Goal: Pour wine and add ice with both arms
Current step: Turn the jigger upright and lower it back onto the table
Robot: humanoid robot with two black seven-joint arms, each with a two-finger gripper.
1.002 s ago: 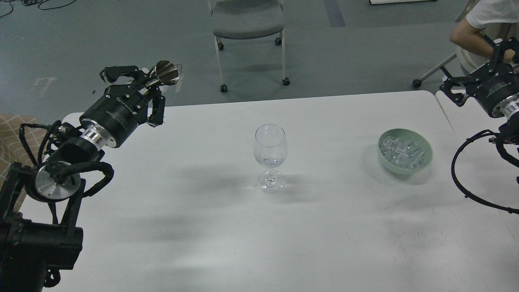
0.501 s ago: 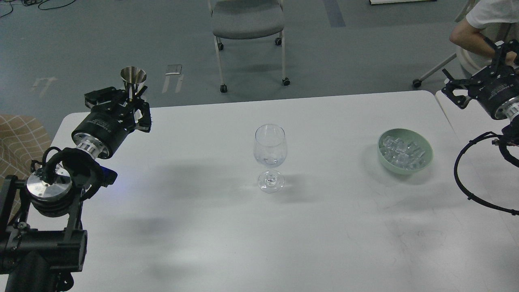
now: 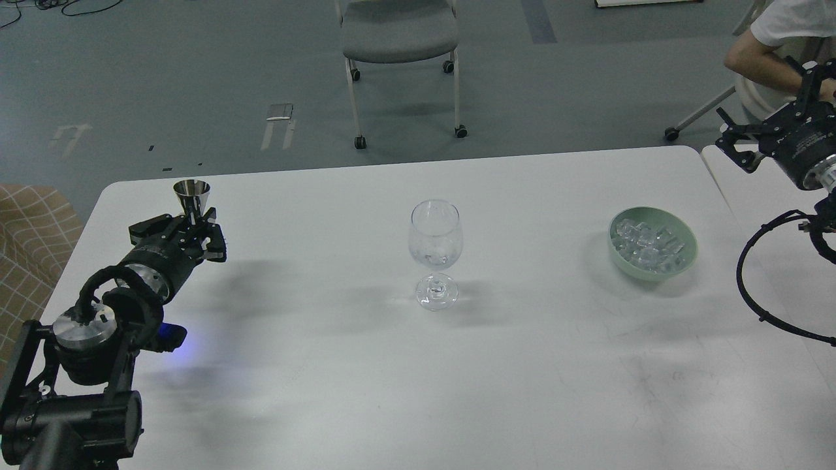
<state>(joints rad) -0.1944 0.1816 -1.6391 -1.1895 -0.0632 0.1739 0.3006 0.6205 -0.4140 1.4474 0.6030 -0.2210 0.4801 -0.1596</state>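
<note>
The left gripper point(image 3: 191, 225), at the left of the frame, has its jaws closed on the stem of a small metal measuring cup point(image 3: 191, 194), which stands upright with its mouth up, close above the white table point(image 3: 326, 365). The cup is near the table's far left edge, so if it is released while tilted it can fall and roll off there. The wine glass point(image 3: 435, 251) stands in the centre, well apart from both arms; the wine point(image 3: 434, 260) is only a faint clear amount low in its bowl. The glass is tall on a narrow foot, so I judge that a side touch from an arm or a looped cable can tip it.

The ice point(image 3: 646, 245) lies heaped in the green bowl point(image 3: 686, 258) at the right. The right gripper point(image 3: 761, 140) hangs in the upper right, beyond the table's right edge; its jaws are open and empty. A seated person point(image 3: 777, 39) is just behind it, so a backward swing is risky. Between glass and bowl the table is bare, giving room to move.
</note>
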